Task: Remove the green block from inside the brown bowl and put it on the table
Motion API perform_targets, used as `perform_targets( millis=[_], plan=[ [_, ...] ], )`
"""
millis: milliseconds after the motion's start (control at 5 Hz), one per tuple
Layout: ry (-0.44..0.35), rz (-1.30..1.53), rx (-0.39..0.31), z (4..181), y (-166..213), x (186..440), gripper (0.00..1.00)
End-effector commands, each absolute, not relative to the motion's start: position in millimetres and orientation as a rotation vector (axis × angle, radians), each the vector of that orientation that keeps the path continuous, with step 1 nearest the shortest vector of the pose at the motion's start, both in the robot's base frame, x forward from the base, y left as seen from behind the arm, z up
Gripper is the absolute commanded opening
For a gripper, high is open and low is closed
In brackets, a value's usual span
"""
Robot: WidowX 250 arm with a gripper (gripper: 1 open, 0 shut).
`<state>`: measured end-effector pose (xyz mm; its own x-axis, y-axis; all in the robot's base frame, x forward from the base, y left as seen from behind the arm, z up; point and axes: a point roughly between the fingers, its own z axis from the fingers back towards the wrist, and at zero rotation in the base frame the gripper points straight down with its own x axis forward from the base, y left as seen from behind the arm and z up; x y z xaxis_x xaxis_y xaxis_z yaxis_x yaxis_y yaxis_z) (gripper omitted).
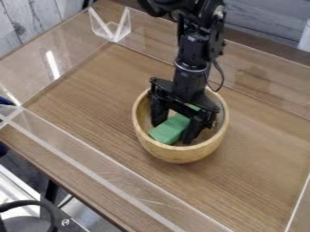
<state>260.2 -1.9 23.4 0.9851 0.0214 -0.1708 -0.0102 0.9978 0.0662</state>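
Note:
The brown bowl (pixel 206 143) sits on the table (pixel 97 100) right of the middle. Inside it lies the green block (pixel 169 130), tilted against the bowl's inner wall. My gripper (pixel 180 118) points down into the bowl, open, with one black finger on each side of the block. The block's upper end is partly hidden behind the fingers. I cannot tell whether the fingers touch the block.
Low clear acrylic walls (pixel 72 168) edge the table on the left and front. A clear bracket (pixel 111 25) stands at the back left corner. A black cable (pixel 31 216) loops below the front left edge.

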Motion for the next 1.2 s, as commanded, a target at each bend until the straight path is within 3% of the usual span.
perform_targets(
  millis=[0,600,1000],
  plan=[
    [0.148,0.020,0.078,17.1,-7.3,262.2,1.00],
    [0.209,0.001,0.140,12.4,-8.9,259.4,1.00],
    [0.217,0.038,0.122,10.5,-6.1,255.3,1.00]
  ],
)
